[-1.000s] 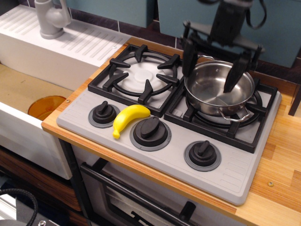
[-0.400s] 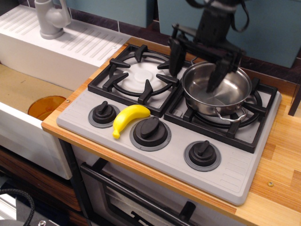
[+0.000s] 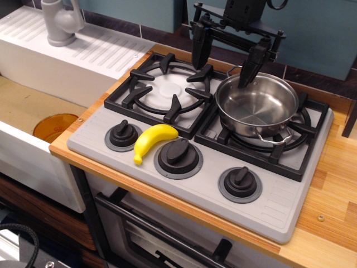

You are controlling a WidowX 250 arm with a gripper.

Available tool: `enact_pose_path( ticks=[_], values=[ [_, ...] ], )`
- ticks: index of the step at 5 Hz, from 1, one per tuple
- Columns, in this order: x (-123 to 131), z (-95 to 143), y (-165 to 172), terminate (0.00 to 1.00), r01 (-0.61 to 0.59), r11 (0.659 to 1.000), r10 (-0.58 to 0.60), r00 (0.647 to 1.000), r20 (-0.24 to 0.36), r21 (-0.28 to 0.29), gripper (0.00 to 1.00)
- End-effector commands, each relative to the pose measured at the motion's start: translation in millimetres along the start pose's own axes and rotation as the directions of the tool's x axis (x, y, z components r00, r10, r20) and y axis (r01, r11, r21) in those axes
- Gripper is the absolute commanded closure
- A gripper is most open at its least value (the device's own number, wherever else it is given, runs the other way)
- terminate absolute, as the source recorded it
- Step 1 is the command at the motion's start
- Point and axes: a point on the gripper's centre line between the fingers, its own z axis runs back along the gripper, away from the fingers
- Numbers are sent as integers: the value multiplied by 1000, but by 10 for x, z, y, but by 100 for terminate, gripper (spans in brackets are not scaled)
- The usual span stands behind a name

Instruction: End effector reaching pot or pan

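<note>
A shiny stainless-steel pot point(image 3: 257, 106) with two small wire loop handles sits on the right burner grate point(image 3: 281, 146). My black gripper point(image 3: 222, 61) hangs above the pot's far left rim, jaws wide open and empty. Its left finger point(image 3: 198, 47) is over the gap between the two burners. Its right finger point(image 3: 249, 68) points down just above the pot's back rim, apart from it. The pot is empty inside.
A yellow banana point(image 3: 152, 141) lies on the grey stove front between two black knobs point(image 3: 178, 153). The left burner grate point(image 3: 164, 92) is bare. A white sink unit with a grey faucet point(image 3: 59, 21) stands at the left. An orange bowl point(image 3: 54, 127) sits lower left.
My gripper has risen and moved left and back; its right finger was down inside the pot and is now above the rim. The pot shifted slightly left.
</note>
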Motion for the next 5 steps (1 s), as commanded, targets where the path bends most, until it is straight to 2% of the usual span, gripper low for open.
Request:
enact_pose_path(
  ticks=[1,2,5],
  values=[
    [396,-159,-21,0,38,998,-29,984,176,-48,0],
    [464,-260,-5,0,54,998,-45,978,203,-41,0],
    [377,-338,-26,0,51,998,-42,979,198,-43,0]
  ],
)
